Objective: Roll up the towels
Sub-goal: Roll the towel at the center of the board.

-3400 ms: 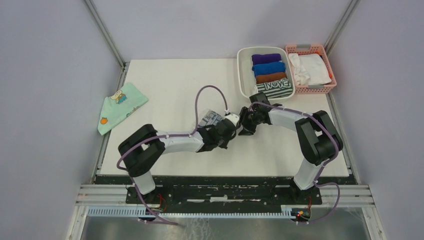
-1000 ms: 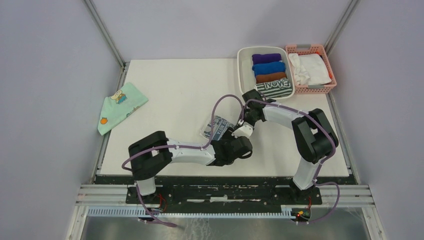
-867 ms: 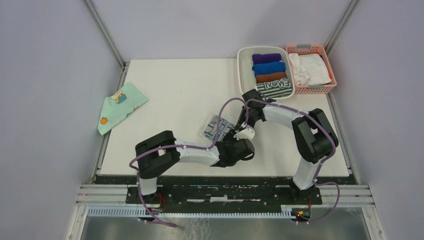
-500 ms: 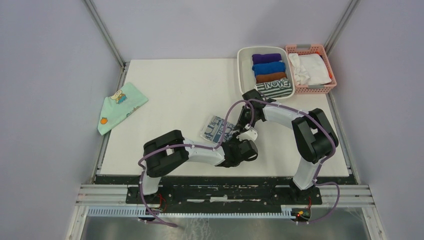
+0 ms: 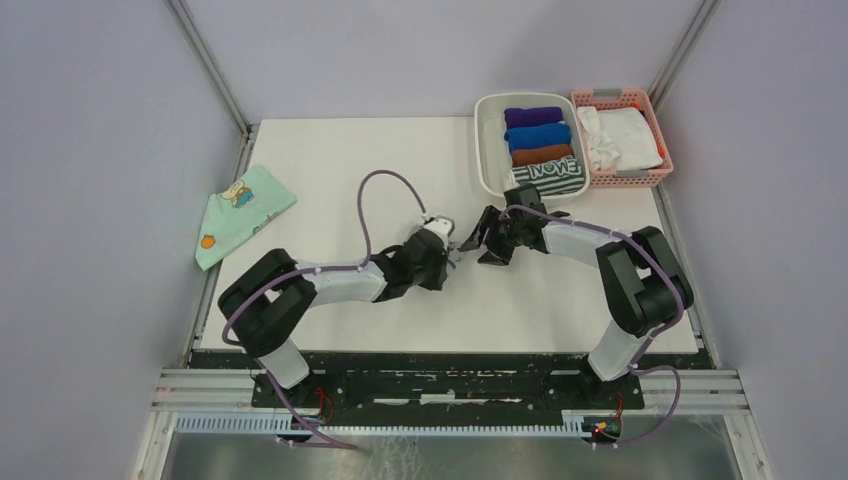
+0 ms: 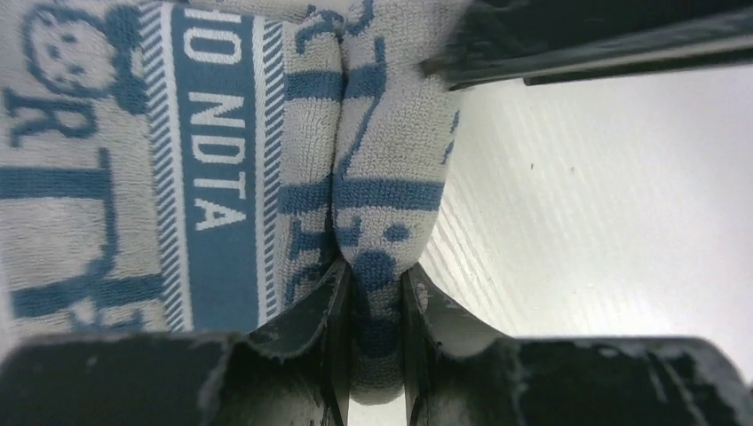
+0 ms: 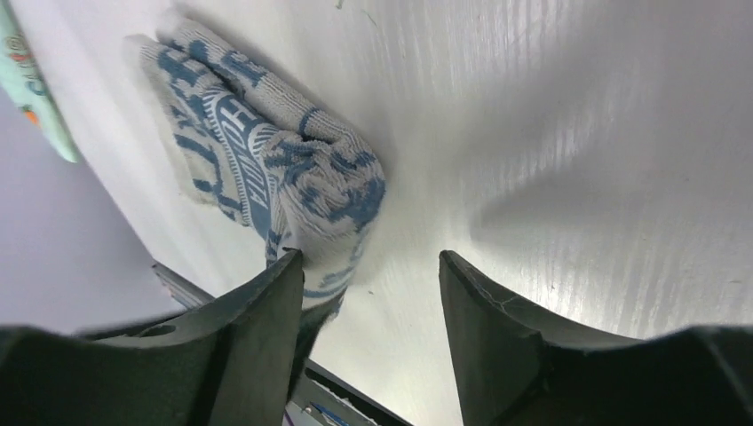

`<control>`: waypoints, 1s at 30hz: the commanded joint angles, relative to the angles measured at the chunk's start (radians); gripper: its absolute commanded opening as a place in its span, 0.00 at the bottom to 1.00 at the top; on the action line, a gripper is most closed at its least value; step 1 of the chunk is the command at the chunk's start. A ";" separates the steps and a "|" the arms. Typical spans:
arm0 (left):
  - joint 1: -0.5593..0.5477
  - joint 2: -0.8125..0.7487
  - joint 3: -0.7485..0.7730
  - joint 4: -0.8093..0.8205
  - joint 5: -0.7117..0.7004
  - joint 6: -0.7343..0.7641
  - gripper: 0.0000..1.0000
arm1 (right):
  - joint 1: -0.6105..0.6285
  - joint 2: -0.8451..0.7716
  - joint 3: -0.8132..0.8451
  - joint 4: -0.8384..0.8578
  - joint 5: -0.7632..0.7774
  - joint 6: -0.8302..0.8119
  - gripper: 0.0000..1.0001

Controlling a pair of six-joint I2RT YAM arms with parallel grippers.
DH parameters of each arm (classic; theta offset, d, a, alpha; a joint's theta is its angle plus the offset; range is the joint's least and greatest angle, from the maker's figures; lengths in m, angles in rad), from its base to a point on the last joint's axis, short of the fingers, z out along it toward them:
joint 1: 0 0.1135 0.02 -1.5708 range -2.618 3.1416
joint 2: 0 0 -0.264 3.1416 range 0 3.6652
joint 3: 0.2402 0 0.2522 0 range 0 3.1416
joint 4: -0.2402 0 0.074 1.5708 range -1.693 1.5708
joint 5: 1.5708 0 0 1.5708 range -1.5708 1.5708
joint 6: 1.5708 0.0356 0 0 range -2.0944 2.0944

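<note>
Blue-and-grey lettered towel (image 6: 213,177)

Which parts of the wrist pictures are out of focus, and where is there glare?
Left wrist view: the blue-grey towel is sharp, the left gripper dark and soft, the table glares white. Right wrist view: the right gripper is blurred.

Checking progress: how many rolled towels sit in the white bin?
4, lined far to near in the white bin: purple roll, blue roll, brown roll, then the striped towel at the near end. Others beneath could be hidden.
</note>
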 commanded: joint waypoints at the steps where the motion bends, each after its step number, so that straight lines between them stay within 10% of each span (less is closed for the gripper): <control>1: 0.154 -0.051 -0.109 0.217 0.434 -0.193 0.16 | -0.032 -0.072 -0.069 0.233 -0.082 0.032 0.66; 16: 0.431 0.173 -0.322 0.860 0.926 -0.715 0.16 | -0.021 0.094 -0.144 0.587 -0.196 0.164 0.71; 30: 0.432 0.168 -0.321 0.759 0.907 -0.676 0.23 | 0.024 0.187 -0.097 0.523 -0.150 0.116 0.50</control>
